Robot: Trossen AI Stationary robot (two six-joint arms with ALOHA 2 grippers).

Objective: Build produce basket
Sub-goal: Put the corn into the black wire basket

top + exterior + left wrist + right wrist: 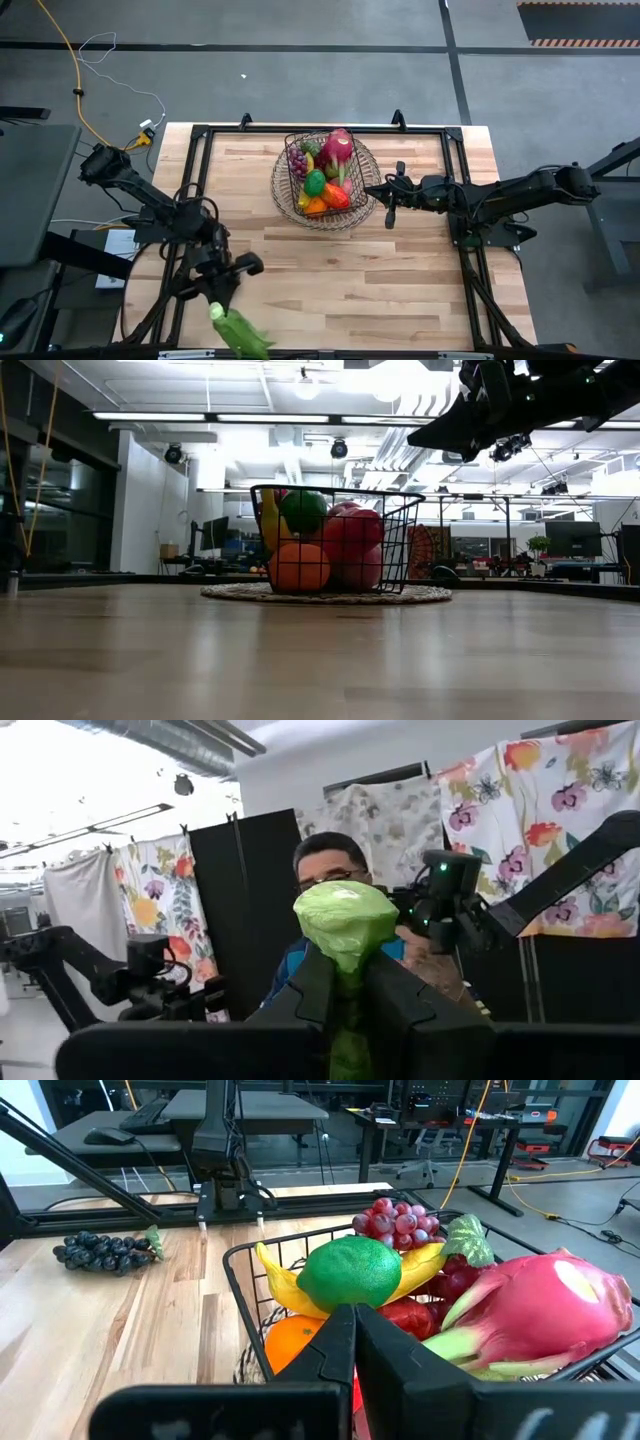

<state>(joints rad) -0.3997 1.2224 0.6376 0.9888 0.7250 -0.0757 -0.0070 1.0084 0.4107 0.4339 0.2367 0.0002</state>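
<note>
Item: produce basket, part filled. The basket point(326, 176) — dark wire mesh — stands on a round woven tray point(290, 205) at the far middle of the table point(400, 270). Contents visible: pink dragon fruit point(545, 1305), green round fruit point(350, 1272), yellow banana point(285, 1287), purple grapes point(398, 1222), an orange point(298, 567), and red pieces not identifiable.

Item in transit: a green leafy vegetable point(238, 331), clamped in the closed left pincer point(222, 303) near the table's near edge, left of centre. Its long axis runs out from the fingertips and overhangs the near edge; in the left wrist view the leafy head point(345, 923) stands above the 2 fingers point(310, 988), pointing away from the camera.

Governing relation: the basket lies away from the left pincer, toward the far side and to the robot's right, well apart. Judgement: the vegetable must be carried across the bare table and turned so its length fits the basket opening.

Right pincer point(390, 190): closed on nothing, hovering just beside the basket's right rim, above table height. It is by far the nearer arm to the basket, yet it is empty.

Loose stock: 1 dark grape bunch point(108, 1250) lies on the table to the left of the basket in the right wrist view, not seen in the high view.

A person point(330, 870) shows in the room behind.

Brands, labels, writing — none legible.
</note>
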